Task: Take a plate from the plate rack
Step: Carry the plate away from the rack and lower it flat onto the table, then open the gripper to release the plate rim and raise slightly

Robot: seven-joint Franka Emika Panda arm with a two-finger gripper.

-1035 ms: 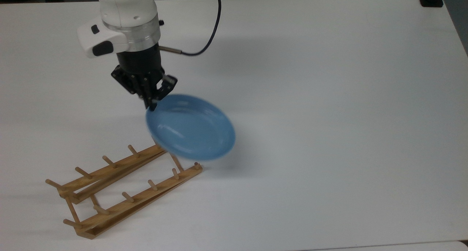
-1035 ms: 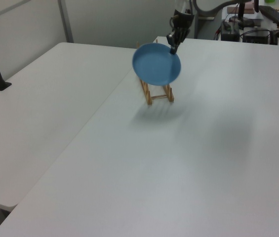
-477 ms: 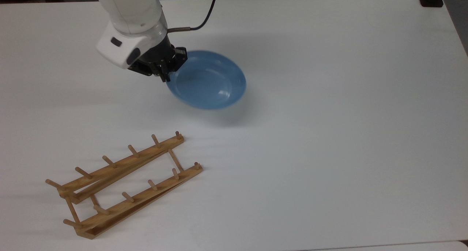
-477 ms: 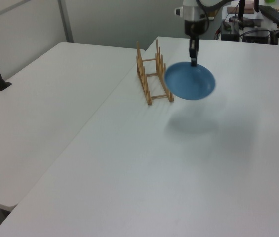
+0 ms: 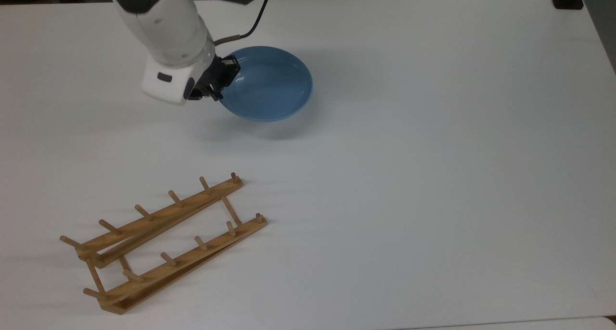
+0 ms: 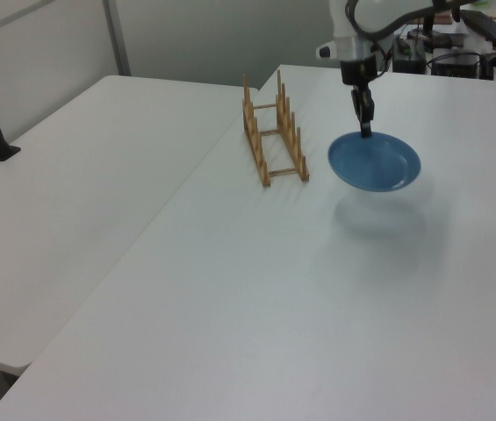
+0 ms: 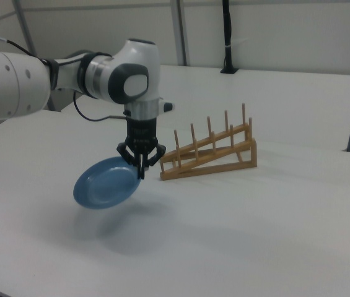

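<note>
White arm reaching down; hand (image 7: 140,171) vertical, fingers clamped together

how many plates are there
1. The plate hangs off the table, pinched at its rim by the gripper, away from the rack, whose slots hold nothing. No other plate is in sight.

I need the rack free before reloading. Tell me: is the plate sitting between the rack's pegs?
No: the plate hangs off the gripper, clear of the plate rack.
</note>
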